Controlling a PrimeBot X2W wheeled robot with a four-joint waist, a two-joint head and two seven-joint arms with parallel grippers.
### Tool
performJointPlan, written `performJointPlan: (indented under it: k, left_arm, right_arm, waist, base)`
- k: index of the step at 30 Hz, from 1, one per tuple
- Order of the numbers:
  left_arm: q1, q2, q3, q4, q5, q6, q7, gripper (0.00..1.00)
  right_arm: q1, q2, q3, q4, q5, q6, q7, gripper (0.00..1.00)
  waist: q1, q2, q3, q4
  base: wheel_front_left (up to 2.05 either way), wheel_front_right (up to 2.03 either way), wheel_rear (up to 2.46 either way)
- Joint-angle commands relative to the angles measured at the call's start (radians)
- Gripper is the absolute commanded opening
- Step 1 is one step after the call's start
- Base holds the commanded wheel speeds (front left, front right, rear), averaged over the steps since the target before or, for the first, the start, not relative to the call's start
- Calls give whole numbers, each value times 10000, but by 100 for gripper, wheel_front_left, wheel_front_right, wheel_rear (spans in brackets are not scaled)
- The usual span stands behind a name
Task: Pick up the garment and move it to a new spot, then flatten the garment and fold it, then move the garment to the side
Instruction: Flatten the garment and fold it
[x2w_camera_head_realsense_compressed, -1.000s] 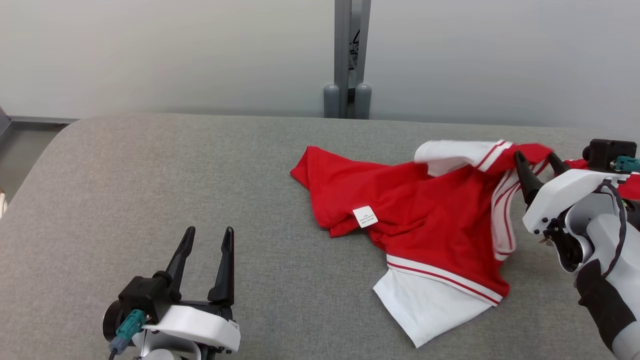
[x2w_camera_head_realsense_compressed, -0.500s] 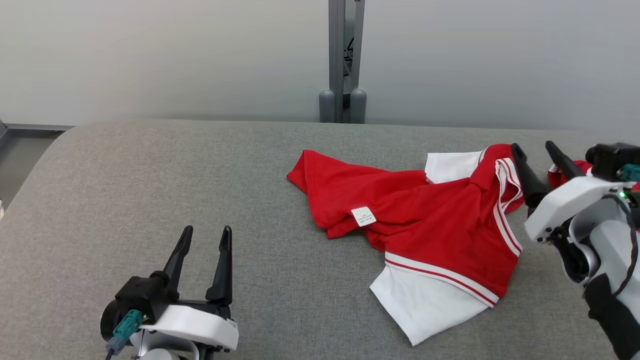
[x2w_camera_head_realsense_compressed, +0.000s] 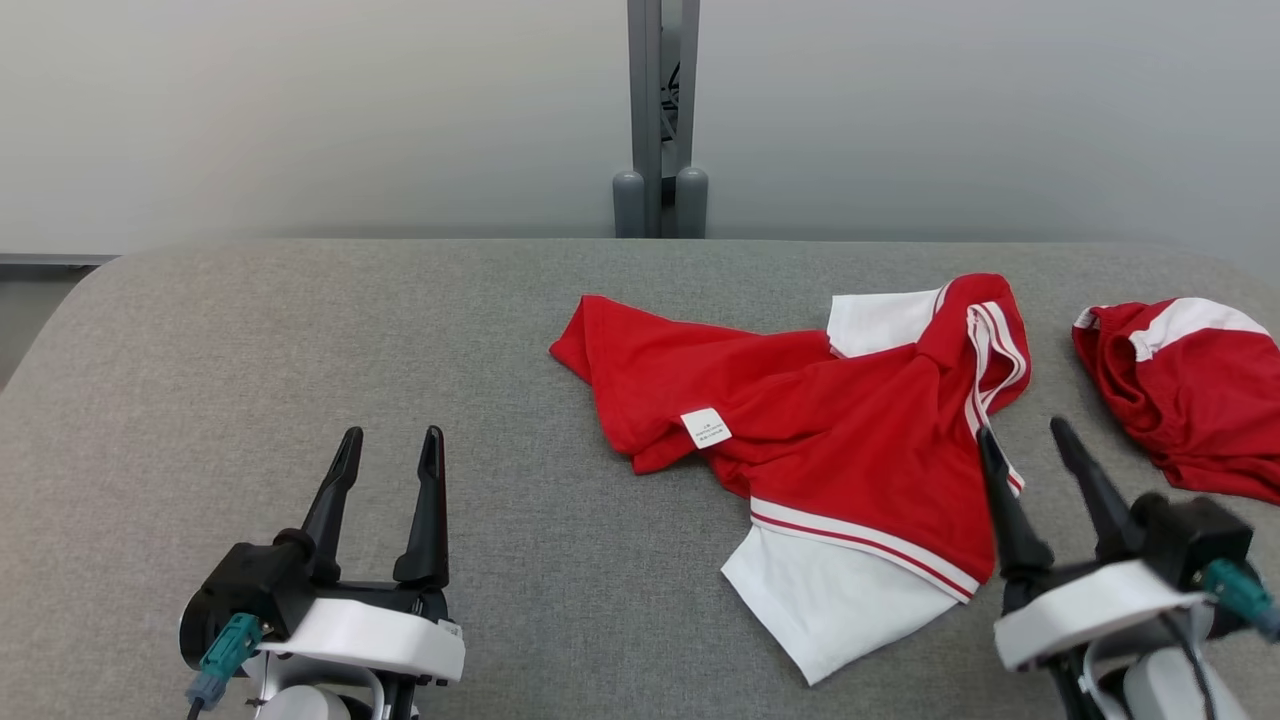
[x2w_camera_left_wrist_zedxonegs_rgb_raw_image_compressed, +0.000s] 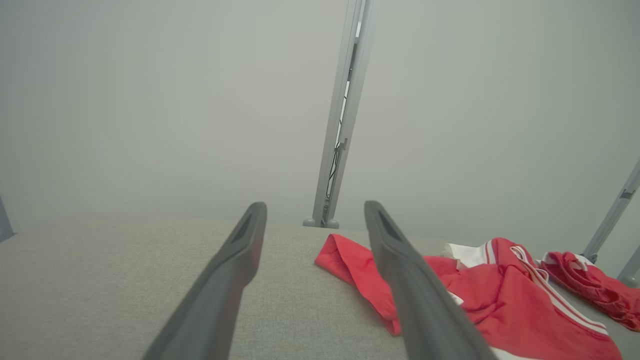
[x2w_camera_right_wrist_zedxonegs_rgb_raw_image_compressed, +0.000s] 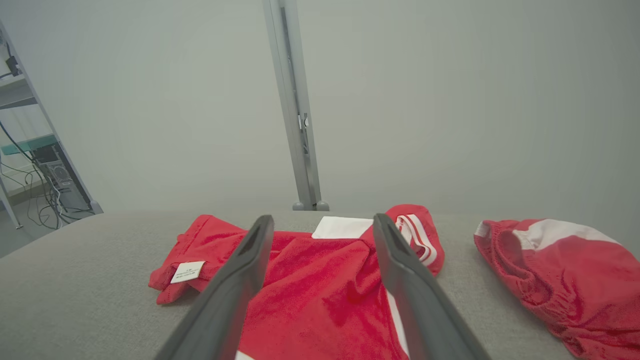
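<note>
The garment (x2w_camera_head_realsense_compressed: 850, 440) is a red shirt with white sleeves and striped trim. It lies crumpled on the grey table (x2w_camera_head_realsense_compressed: 300, 330), right of centre, with a white label showing. My right gripper (x2w_camera_head_realsense_compressed: 1022, 428) stands open at the garment's near right edge, nothing between its fingers. In the right wrist view the garment (x2w_camera_right_wrist_zedxonegs_rgb_raw_image_compressed: 320, 280) lies just beyond and under the open right gripper (x2w_camera_right_wrist_zedxonegs_rgb_raw_image_compressed: 324, 218). My left gripper (x2w_camera_head_realsense_compressed: 392, 435) is open at the lower left, well apart from the garment. In the left wrist view the left gripper (x2w_camera_left_wrist_zedxonegs_rgb_raw_image_compressed: 315, 205) points at bare table, with the garment (x2w_camera_left_wrist_zedxonegs_rgb_raw_image_compressed: 500, 300) to its right.
A second red and white piece of clothing (x2w_camera_head_realsense_compressed: 1180, 390) lies bunched at the table's right edge, also seen as a red heap (x2w_camera_right_wrist_zedxonegs_rgb_raw_image_compressed: 560, 265) in the right wrist view. A grey post (x2w_camera_head_realsense_compressed: 655, 120) rises behind the table against a pale wall. The table's left half is bare fabric.
My right gripper has drawn back from the garment's far right edge to the lower right, still open. The garment's raised sleeve has settled flat. The head view has shifted slightly.
</note>
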Motion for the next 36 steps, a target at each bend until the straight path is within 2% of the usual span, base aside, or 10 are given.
performJointPlan:
  k: [1,6,10,16,21,31,32,33,36]
  left_arm:
    - [56,38,44,-22,53,53,0,100]
    - [43,38,28,45,133,7,0,100]
    - [8,36,30,75,184,-11,0,100]
    - [-38,38,-55,120,155,-18,0,100]
    - [-190,36,-172,207,202,-56,0,100]
    - [-303,36,-181,312,287,-97,0,100]
    - [-312,36,-185,320,282,-98,0,100]
    - [-315,36,-186,323,275,-94,0,100]
    - [-317,35,-185,322,263,-82,0,100]
  right_arm:
    - [163,30,-50,-66,-82,3,-38,100]
    - [655,391,-66,-285,-594,3,-39,100]
    - [749,580,-163,-99,-366,3,-39,100]
    - [822,684,-84,1425,639,3,26,100]
    - [428,847,-121,2819,1974,3,419,100]
    - [-345,874,833,4051,3076,3,568,100]
    - [-424,867,936,4124,3115,3,553,96]
    - [-502,838,1051,4151,3157,3,493,0]
    - [-657,766,1291,4229,3160,3,404,0]
  waist:
    - [0,0,2,-27]
    - [0,0,34,-139]
    - [0,0,72,-220]
    - [0,0,185,-261]
    - [0,0,374,-164]
    - [0,0,515,116]
    - [0,0,515,140]
    - [0,0,511,161]
    - [0,0,506,190]
  base:
    - [0,0,0]
    - [0,0,0]
    - [0,0,0]
    - [0,0,0]
    - [0,0,0]
    - [0,0,0]
    - [0,0,0]
    - [0,0,0]
    - [0,0,0]
